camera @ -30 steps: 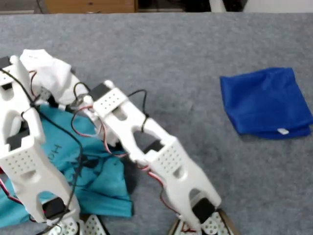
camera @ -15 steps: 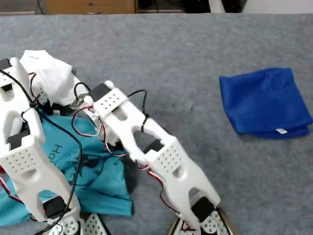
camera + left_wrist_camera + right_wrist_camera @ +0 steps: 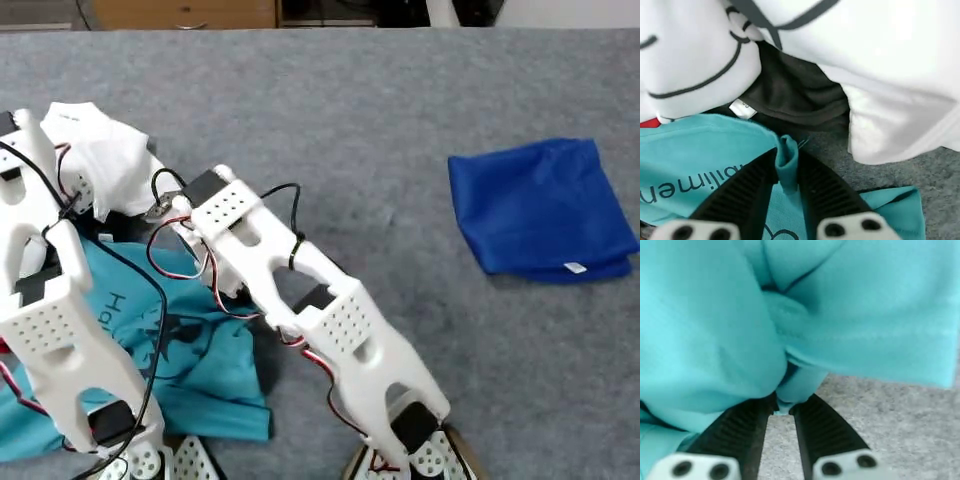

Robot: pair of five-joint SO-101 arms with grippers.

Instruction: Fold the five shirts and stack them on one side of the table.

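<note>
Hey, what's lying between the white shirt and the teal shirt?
A dark garment lies there, partly under the white shirt and running up to the teal shirt. The left wrist view shows it.

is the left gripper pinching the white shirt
No, the left gripper is shut on a fold of the teal shirt, while the white shirt lies beyond it, ungripped.

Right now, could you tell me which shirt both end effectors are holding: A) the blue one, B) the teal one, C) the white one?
B: the left end effector and right end effector each pinch a fold of the teal shirt; the blue shirt lies apart.
</note>
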